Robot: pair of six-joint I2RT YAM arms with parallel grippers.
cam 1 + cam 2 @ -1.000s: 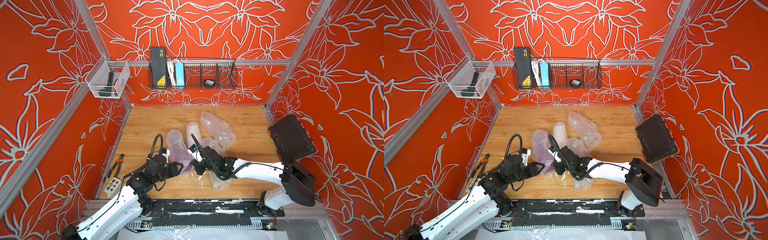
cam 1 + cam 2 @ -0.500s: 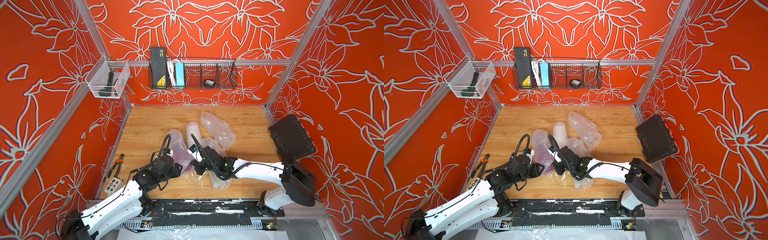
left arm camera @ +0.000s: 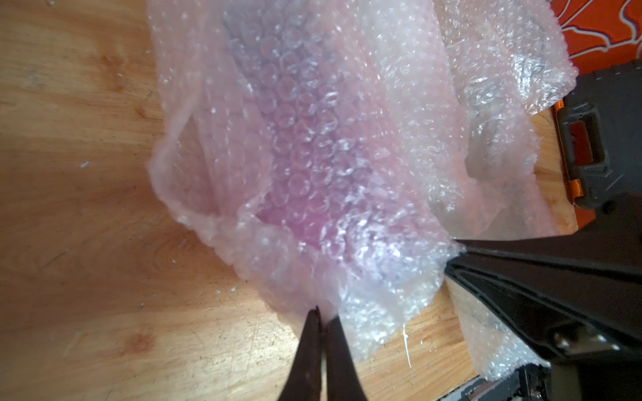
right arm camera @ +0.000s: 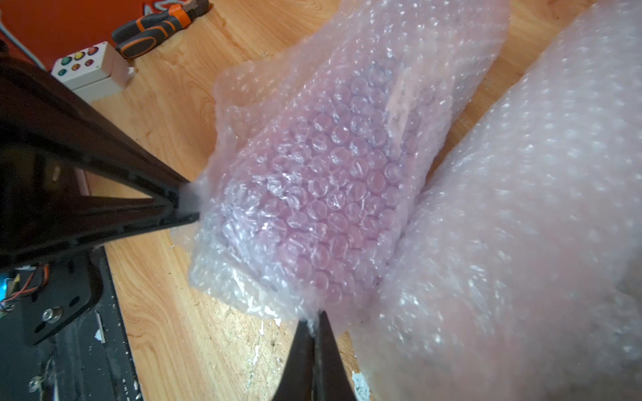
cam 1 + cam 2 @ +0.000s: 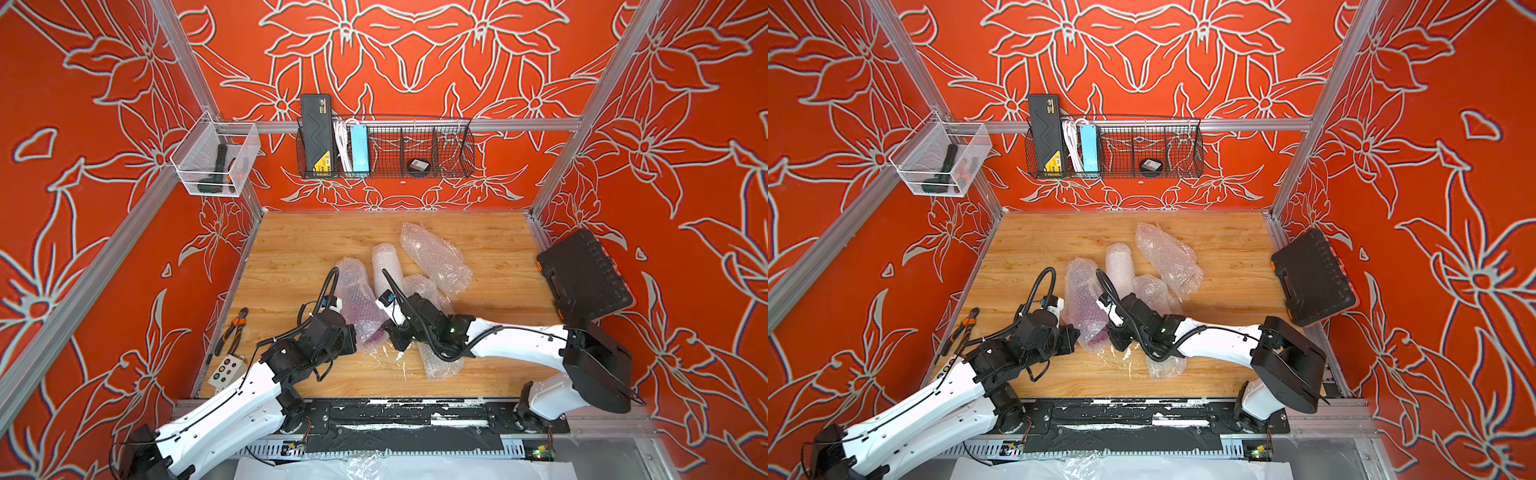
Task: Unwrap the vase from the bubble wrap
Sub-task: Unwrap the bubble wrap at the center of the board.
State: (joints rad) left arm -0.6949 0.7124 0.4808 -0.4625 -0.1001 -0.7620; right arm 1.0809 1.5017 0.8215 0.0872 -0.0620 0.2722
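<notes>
Now the vase point(image 4: 312, 194), purple inside the bubble wrap point(image 3: 312, 104), lies on the table point(image 5: 291, 249) with its long axis pointing away from the robot. Both the left gripper point(image 3: 321, 314) and the right gripper point(image 4: 312, 321) are closed on the wrap's near end, one at each side, arms low and stretched forward; pulling apart sideways seems the next need

both arms stretched low, reaching inward, wrists nearly facing. left gripper point(image 3: 321, 314) clamped tight on bubble wrap point(image 3: 312, 139) edge, right gripper point(image 4: 312, 324) likewise, pretty near each other
</notes>
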